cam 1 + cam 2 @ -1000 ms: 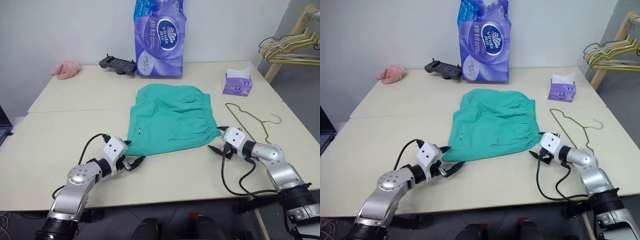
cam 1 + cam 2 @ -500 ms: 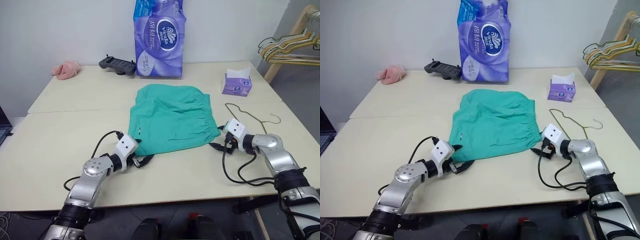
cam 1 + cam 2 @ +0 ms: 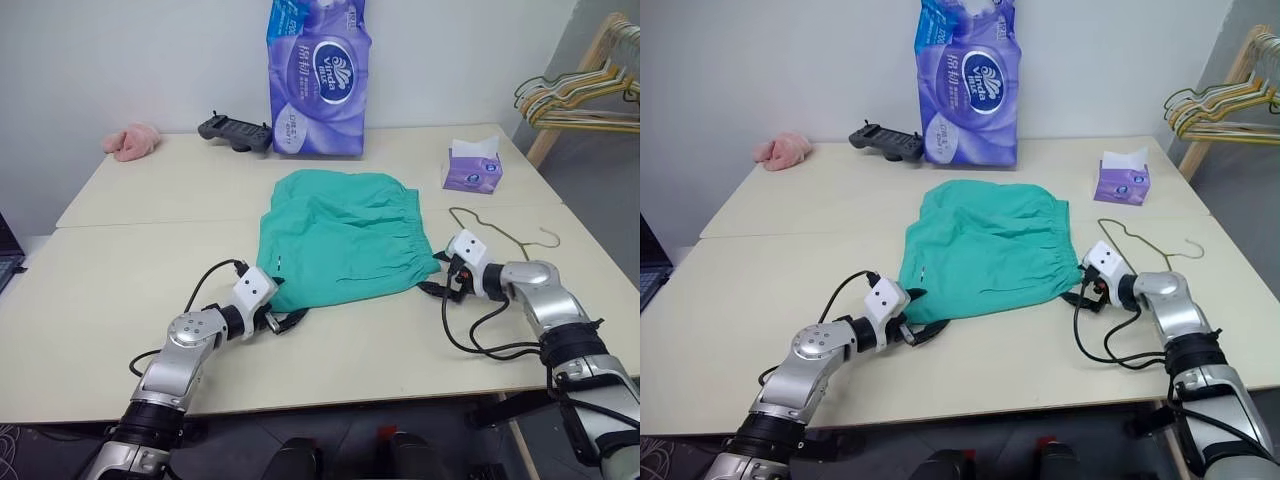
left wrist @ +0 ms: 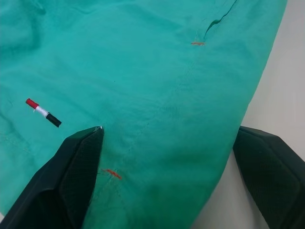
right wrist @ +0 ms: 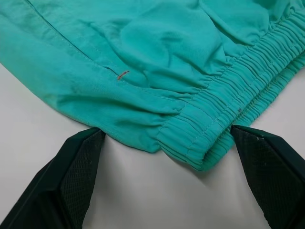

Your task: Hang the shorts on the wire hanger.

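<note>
A: Where were the shorts (image 3: pixel 342 238)?
B: Spread flat in the middle of the pale bench (image 3: pixel 120 290), elastic waistband toward the robot's right side. The wire hanger (image 3: pixel 497 237) lay flat on the bench just beside that waistband edge, hook pointing away from the shorts.

A: And the grippers?
B: The left gripper (image 3: pixel 287 321) sat at the near left corner of the shorts, jaws spread wide; in the left wrist view one finger (image 4: pixel 71 181) lay over the cloth and the other was over bare bench past the hem, with nothing clamped. The right gripper (image 3: pixel 432 287) was at the near waistband corner, jaws likewise released, straddling the gathered elastic without pinching it.

A: Anything else around?
B: A purple tissue pack (image 3: pixel 318 75) stood at the far edge with a black controller (image 3: pixel 235 129) beside it, a pink cloth lump (image 3: pixel 131 140) at the far left corner, a small tissue box (image 3: pixel 473 166) at the far right, and a bunch of hangers (image 3: pixel 578 92) off the bench on a wooden rack
</note>
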Motion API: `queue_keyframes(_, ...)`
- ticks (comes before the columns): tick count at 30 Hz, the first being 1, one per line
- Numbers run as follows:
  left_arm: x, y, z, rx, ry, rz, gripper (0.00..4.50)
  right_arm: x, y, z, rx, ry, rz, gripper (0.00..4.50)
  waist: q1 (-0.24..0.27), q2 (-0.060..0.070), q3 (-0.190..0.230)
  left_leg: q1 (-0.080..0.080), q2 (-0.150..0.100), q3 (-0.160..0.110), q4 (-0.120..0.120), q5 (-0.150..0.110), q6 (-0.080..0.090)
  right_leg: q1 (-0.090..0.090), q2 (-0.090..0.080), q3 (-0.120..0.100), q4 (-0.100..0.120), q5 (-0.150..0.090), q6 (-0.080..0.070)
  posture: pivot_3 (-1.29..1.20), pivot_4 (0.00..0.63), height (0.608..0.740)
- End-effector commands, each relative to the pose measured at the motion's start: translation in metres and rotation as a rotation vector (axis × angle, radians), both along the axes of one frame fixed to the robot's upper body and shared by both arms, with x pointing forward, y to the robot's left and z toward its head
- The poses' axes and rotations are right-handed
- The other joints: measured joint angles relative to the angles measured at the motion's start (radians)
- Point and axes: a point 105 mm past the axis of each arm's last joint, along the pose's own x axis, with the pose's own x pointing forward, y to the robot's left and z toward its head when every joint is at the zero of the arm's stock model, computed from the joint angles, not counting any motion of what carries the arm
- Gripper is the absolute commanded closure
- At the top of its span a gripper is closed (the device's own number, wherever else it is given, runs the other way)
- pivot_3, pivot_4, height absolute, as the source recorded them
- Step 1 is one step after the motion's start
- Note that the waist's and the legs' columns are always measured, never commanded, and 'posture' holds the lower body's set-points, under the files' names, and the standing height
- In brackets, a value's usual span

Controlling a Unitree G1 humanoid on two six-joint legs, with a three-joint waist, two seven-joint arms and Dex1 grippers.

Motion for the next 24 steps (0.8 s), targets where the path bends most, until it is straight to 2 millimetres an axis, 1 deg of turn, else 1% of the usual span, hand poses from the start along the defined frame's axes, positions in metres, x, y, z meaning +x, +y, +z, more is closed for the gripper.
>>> queue_keyframes(1,-0.006,0.002,-0.007,0.018,0.057,-0.013,0.00,0.002,0.000,0.002,0.019,0.017,-0.007,0.40,0.000,0.001,-0.002,0.000,0.000,0.000,0.000,0.000,0.000,0.000,0.000,0.000,0.000,0.000,0.000,0.04,0.087,0.740)
queue_keyframes(3,-0.007,0.005,-0.009,0.024,0.070,-0.014,0.00,0.001,0.000,0.003,0.021,0.019,-0.003,0.93,-0.001,0.002,-0.004,0.000,0.000,0.000,0.000,0.000,0.000,0.000,0.000,0.000,0.000,0.000,0.000,0.05,0.087,0.740)
queue_keyframes(5,-0.006,0.009,-0.010,0.043,0.065,0.002,0.41,0.002,0.000,0.004,0.022,0.017,-0.004,1.58,-0.002,0.003,-0.005,0.000,0.000,0.000,0.000,0.000,0.000,0.000,0.000,0.000,0.000,0.000,0.000,0.05,0.087,0.740)
queue_keyframes(6,-0.005,0.012,-0.010,0.054,0.064,0.011,0.64,0.002,0.000,0.004,0.022,0.016,-0.003,1.99,-0.002,0.003,-0.005,0.000,0.000,0.000,0.000,0.000,0.000,0.000,0.000,0.000,0.000,0.000,0.000,0.05,0.087,0.740)
queue_keyframes(10,-0.005,0.016,-0.008,0.043,0.065,0.018,1.81,0.002,0.000,0.005,0.015,0.007,-0.002,3.34,-0.003,0.003,-0.005,0.000,0.000,0.000,0.000,0.000,0.000,0.000,0.000,0.000,0.001,0.000,0.000,0.05,0.089,0.740)
queue_keyframes(13,-0.005,0.020,-0.007,0.045,0.066,0.018,2.69,0.002,-0.002,0.006,0.011,0.004,-0.001,4.35,-0.005,0.003,-0.005,0.001,0.000,0.000,0.000,-0.002,0.004,0.000,0.000,0.000,0.001,0.000,0.000,0.05,0.090,0.740)
queue_keyframes(14,-0.005,0.022,-0.006,0.047,0.066,0.021,3.05,0.002,-0.003,0.006,0.007,0.001,-0.002,4.50,-0.005,0.003,-0.005,0.001,0.000,0.000,0.000,-0.002,0.004,0.000,0.000,0.000,0.001,0.000,0.000,0.05,0.090,0.740)
queue_keyframes(15,-0.005,0.024,-0.006,0.048,0.065,0.025,3.30,0.001,-0.003,0.006,0.008,-0.001,-0.004,4.50,-0.006,0.003,-0.005,0.001,0.000,0.000,0.000,-0.002,0.004,0.000,0.000,0.000,0.001,0.000,0.000,0.05,0.090,0.740)
queue_keyframes(16,-0.005,0.025,-0.006,0.051,0.064,0.028,3.68,0.001,-0.003,0.006,0.009,-0.002,-0.006,4.50,-0.006,0.003,-0.005,0.001,0.000,0.000,0.000,-0.002,0.004,0.000,0.000,0.000,0.001,0.000,0.000,0.04,0.093,0.740)
queue_keyframes(17,-0.005,0.027,-0.005,0.055,0.061,0.031,3.92,0.002,-0.003,0.006,0.009,-0.004,-0.007,4.50,-0.006,0.003,-0.005,0.001,0.000,0.000,0.000,-0.002,0.004,0.000,0.000,0.000,0.001,0.000,0.000,0.04,0.093,0.740)
queue_keyframes(18,-0.005,0.028,-0.005,0.060,0.057,0.035,4.25,0.001,-0.003,0.007,0.008,-0.007,-0.007,4.50,-0.006,0.003,-0.005,0.001,0.000,-0.001,0.000,-0.002,0.004,0.000,0.000,0.000,0.001,0.000,0.000,0.04,0.093,0.740)
queue_keyframes(19,-0.004,0.028,-0.005,0.064,0.055,0.037,4.42,0.001,-0.003,0.007,0.008,-0.009,-0.006,4.50,-0.006,0.003,-0.005,0.001,0.000,-0.001,0.000,-0.002,0.004,0.000,0.000,0.000,0.001,0.000,0.000,0.04,0.094,0.740)
queue_keyframes(22,-0.004,0.029,-0.002,0.085,0.035,0.032,4.42,-0.002,-0.002,0.007,-0.006,-0.014,0.011,4.50,-0.006,0.003,-0.005,0.000,0.000,-0.001,0.000,-0.002,0.004,0.000,0.000,0.000,0.001,0.000,0.000,0.04,0.094,0.740)
queue_keyframes(24,-0.007,0.029,0.000,0.096,0.030,0.017,4.42,-0.007,-0.001,0.007,-0.001,-0.003,0.027,4.50,-0.006,0.003,-0.005,0.000,0.000,-0.001,0.000,-0.002,0.004,0.000,0.000,0.000,0.001,0.000,0.000,0.04,0.094,0.740)
